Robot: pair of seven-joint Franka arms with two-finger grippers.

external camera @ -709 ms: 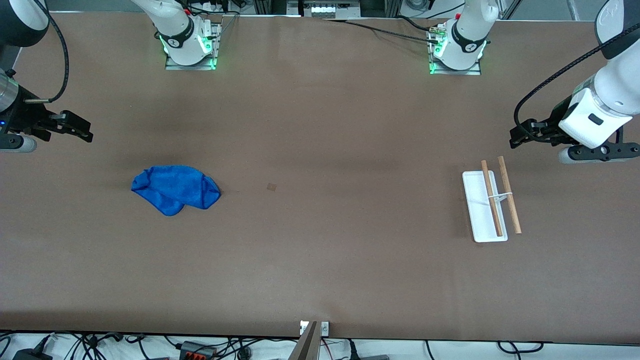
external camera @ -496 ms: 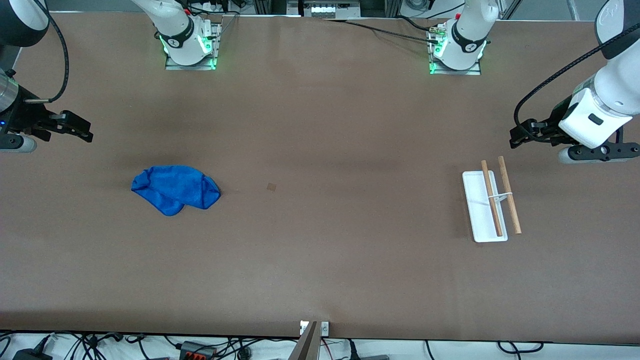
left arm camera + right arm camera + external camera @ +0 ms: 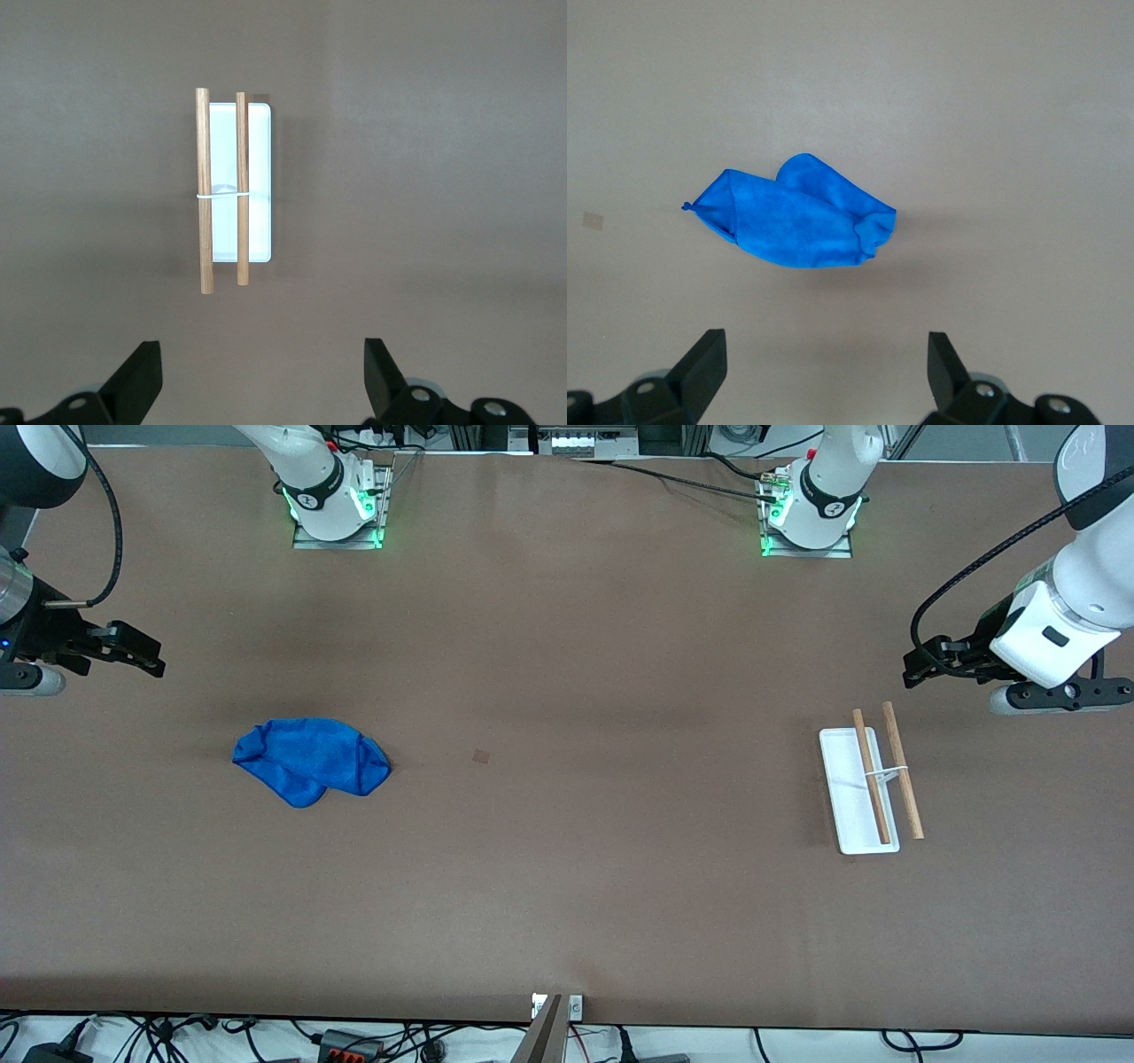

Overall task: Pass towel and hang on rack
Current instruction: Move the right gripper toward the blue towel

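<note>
Opening stage of the towel hand-over, before any contact. The blue towel point(image 3: 310, 761) lies crumpled on the brown counter point(image 3: 567, 886) toward the right arm's end, untouched. The rack point(image 3: 870, 786) stands toward the left arm's end, its two wooden rods point(image 3: 221, 195) bare above the white base point(image 3: 257, 186).

The right hand point(image 3: 133, 654) is held above the counter at the right arm's end, near the towel and not yet over it, fingers point(image 3: 700, 363) spread wide with nothing between them; its wrist view looks down on the towel. The left hand point(image 3: 926, 667) hovers above the counter close to the rack, fingers point(image 3: 137, 376) likewise apart and empty, and appears to wait.

The step in hand is judged to be the right arm's approach to the towel. The next move calls for bringing the right hand over the cloth, descending, and pinching a raised fold or an edge so that enough fabric hangs free for the left hand to take at mid-counter. A grip on the bunched middle would likely leave little to pass across and drape over the rods.
</note>
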